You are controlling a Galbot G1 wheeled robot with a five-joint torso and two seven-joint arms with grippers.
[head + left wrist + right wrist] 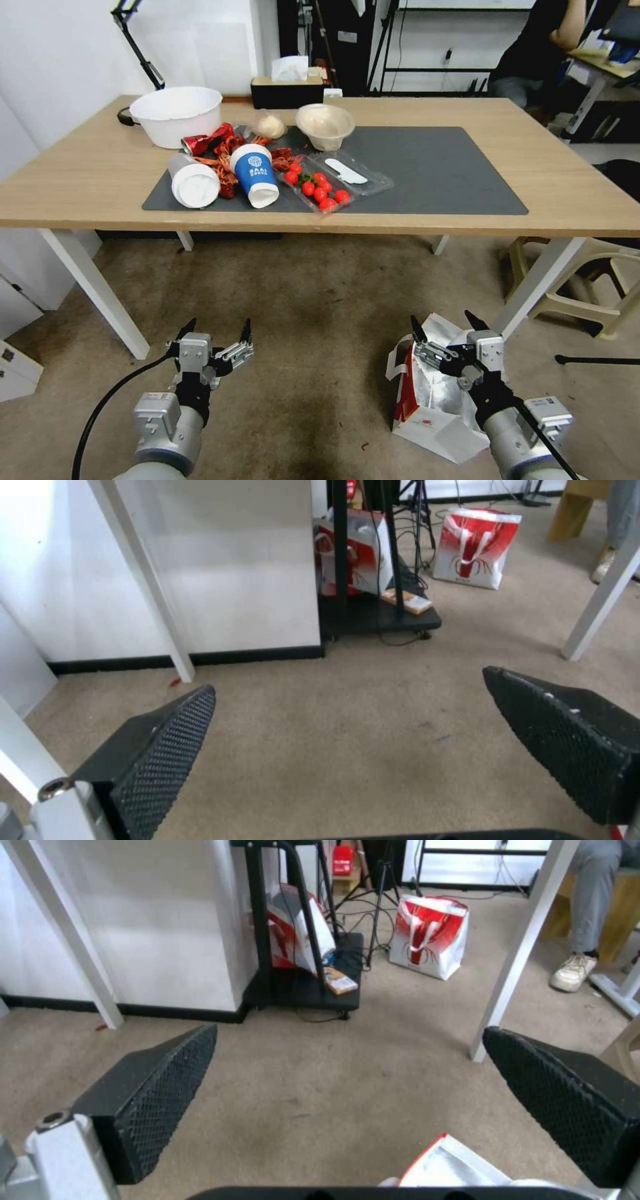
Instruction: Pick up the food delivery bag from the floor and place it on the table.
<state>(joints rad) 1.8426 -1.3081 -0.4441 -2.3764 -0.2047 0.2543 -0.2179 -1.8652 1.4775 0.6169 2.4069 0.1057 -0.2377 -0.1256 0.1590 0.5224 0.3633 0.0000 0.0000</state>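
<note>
The food delivery bag point(437, 427) lies on the floor point(320, 300) at the lower right, white with a red side panel and silver foil lining showing at its open mouth. My right gripper point(443, 320) hangs open just above the bag's mouth, nothing between its fingers; in the right wrist view the bag's rim point(447, 1165) sits under the open right gripper point(350, 1030). My left gripper point(219, 327) is open over bare carpet at the lower left, seen also as the left gripper point(350, 680). The table point(100, 173) with its dark grey mat point(433, 167) stands ahead.
The mat's left half holds a white bowl point(177, 113), paper cups point(255, 175), a tray of cherry tomatoes point(319, 190) and other containers. White table legs point(100, 293) flank the floor space. A beige stool point(587, 280) stands right. Another red-and-white bag point(430, 935) and a black cart point(300, 985) sit beyond.
</note>
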